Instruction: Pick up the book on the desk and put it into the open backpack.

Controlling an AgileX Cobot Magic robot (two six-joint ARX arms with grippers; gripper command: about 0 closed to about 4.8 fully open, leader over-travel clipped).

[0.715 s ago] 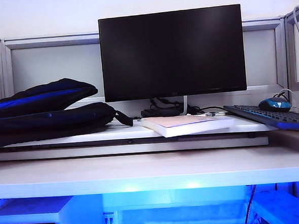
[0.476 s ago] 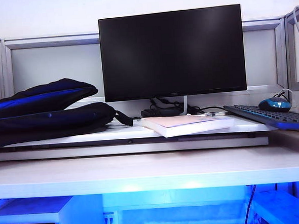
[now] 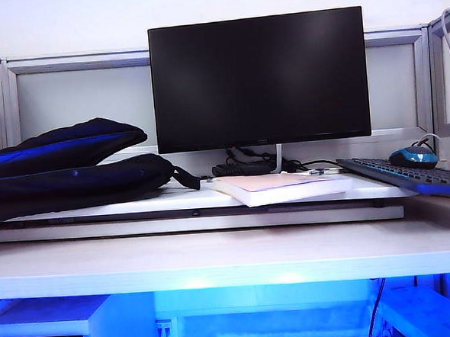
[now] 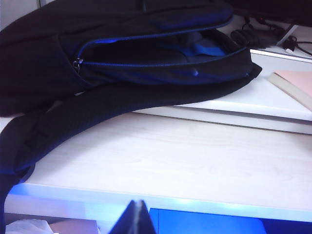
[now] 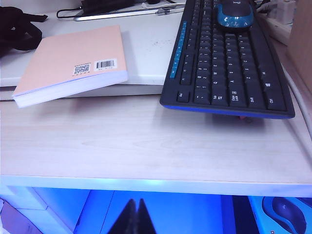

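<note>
The book [image 3: 279, 186] lies flat on the raised white platform of the desk [image 3: 230, 256], below the monitor; its pale pink cover and barcode show in the right wrist view [image 5: 73, 61]. The black backpack [image 3: 65, 171] lies on its side at the platform's left end, its blue-trimmed mouth gaping [image 4: 161, 48]. My left gripper [image 4: 138, 217] is shut and empty, hanging before the desk's front edge, short of the backpack. My right gripper [image 5: 135, 214] is shut and empty too, before the front edge, well short of the book. Neither gripper shows in the exterior view.
A black monitor [image 3: 259, 78] stands behind the book. A dark keyboard [image 5: 224, 68] with a blue mouse [image 5: 235, 13] on it lies right of the book, overhanging the platform. Cables [image 3: 248, 165] lie at the monitor's foot. Partition walls close the back and sides.
</note>
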